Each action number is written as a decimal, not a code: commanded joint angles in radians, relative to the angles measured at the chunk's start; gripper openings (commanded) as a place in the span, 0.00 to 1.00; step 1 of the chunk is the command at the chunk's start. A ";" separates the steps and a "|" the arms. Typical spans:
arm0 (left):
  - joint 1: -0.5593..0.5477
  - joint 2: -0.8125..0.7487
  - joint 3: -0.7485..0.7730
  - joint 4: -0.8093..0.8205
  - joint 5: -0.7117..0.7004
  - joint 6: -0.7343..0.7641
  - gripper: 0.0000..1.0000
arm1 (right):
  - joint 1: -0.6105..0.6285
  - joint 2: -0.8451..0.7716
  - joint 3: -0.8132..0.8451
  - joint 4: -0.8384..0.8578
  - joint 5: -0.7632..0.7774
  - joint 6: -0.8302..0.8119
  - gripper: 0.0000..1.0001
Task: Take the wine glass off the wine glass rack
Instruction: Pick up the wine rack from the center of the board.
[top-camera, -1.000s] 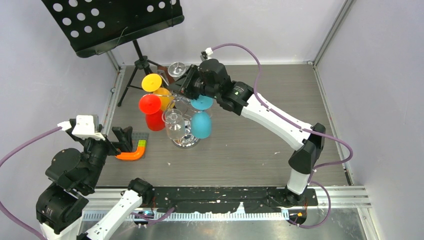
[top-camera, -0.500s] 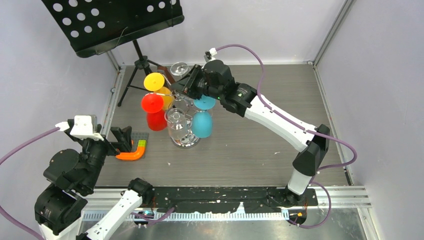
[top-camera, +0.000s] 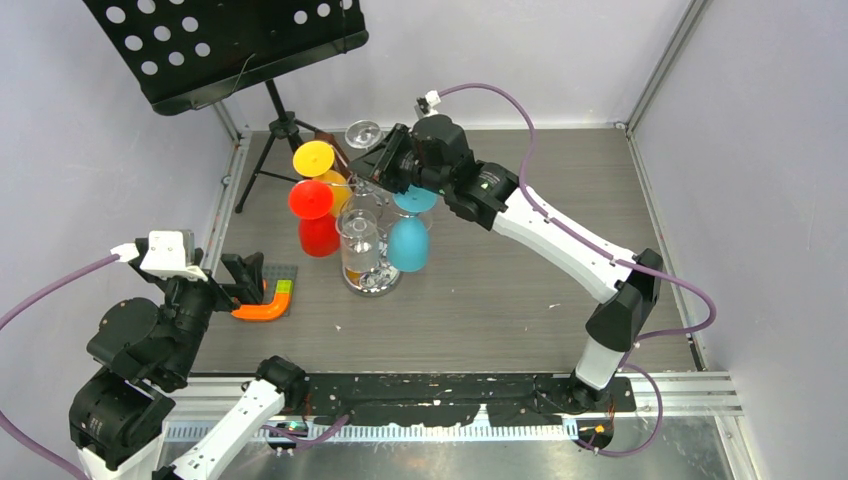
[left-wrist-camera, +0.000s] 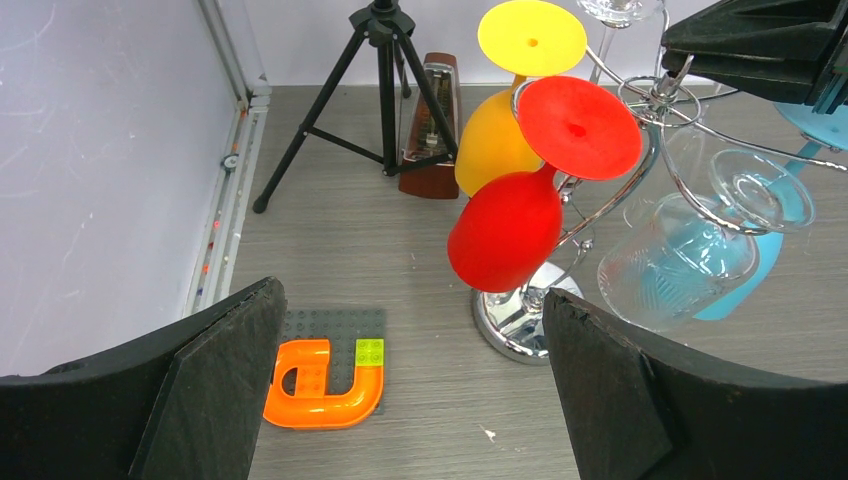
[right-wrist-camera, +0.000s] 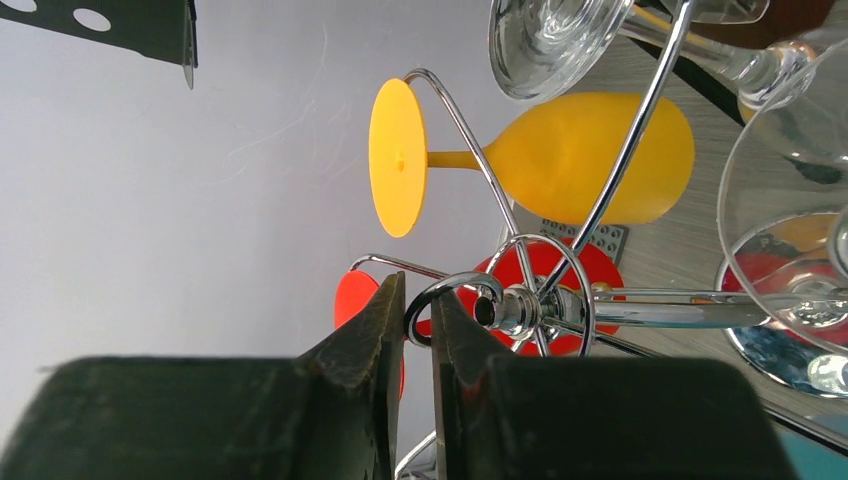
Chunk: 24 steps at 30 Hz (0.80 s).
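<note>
The chrome wine glass rack (top-camera: 372, 283) stands mid-table and leans a little. Several wine glasses hang bowl-down from its arms: a red one (top-camera: 318, 236), a yellow one (top-camera: 314, 159), a blue one (top-camera: 408, 246) and a clear one (top-camera: 360, 242). My right gripper (top-camera: 374, 170) is at the rack's top, shut on the curled chrome ring (right-wrist-camera: 452, 298); the right wrist view shows the wire pinched at my right gripper (right-wrist-camera: 418, 300). My left gripper (top-camera: 245, 276) hovers high at the left, open and empty. From the left wrist, my left gripper (left-wrist-camera: 410, 300) frames the rack's base (left-wrist-camera: 510, 328) and the red glass (left-wrist-camera: 505, 232).
A black tripod music stand (top-camera: 280, 125) stands at the back left, with a brown metronome (left-wrist-camera: 430, 130) beside it. An orange curved brick (top-camera: 262, 308) lies on a grey baseplate (left-wrist-camera: 330, 325) under my left gripper. Walls close in on the left, back and right.
My right gripper has pulled the rack's top a little right and toward the back. The hanging glasses shifted with it. The left arm has not moved.
</note>
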 joint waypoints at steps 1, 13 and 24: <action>0.003 0.022 0.022 0.018 0.000 -0.007 0.98 | -0.016 -0.123 0.116 0.189 0.042 -0.012 0.06; 0.003 0.020 0.023 0.016 -0.001 -0.004 0.98 | -0.030 -0.146 0.124 0.190 0.053 -0.033 0.06; 0.002 0.020 0.032 0.011 -0.006 0.001 0.98 | -0.033 -0.159 0.135 0.200 0.057 -0.051 0.06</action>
